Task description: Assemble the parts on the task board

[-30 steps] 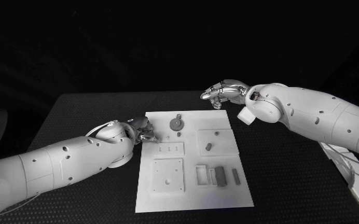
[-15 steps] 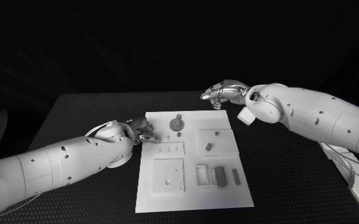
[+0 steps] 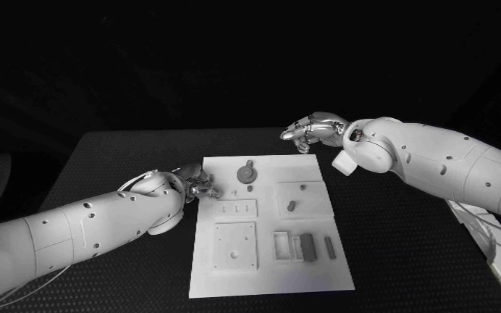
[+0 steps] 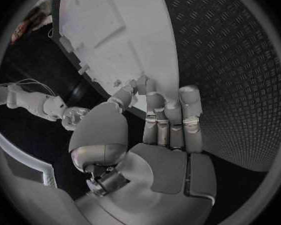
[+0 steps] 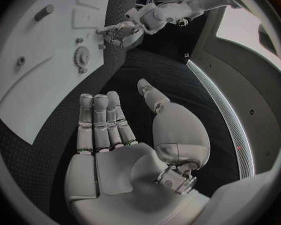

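task board [image 3: 269, 230] lay in the middle of the black table [image 3: 407, 248], small parts on it. left hand [image 3: 198, 181] sat at the board's left edge, fingertips touching it, holding a small grey part. right hand [image 3: 313, 131] hovered over the far edge, fingers apart, empty.

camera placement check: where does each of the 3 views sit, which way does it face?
Head view: on the robot's head, facing down at the white board; both arms enter.
Left wrist view: behind the left hand, facing the board's edge.
Right wrist view: behind the open right hand, facing the board.
Shared: the gear shows in head and right wrist views.
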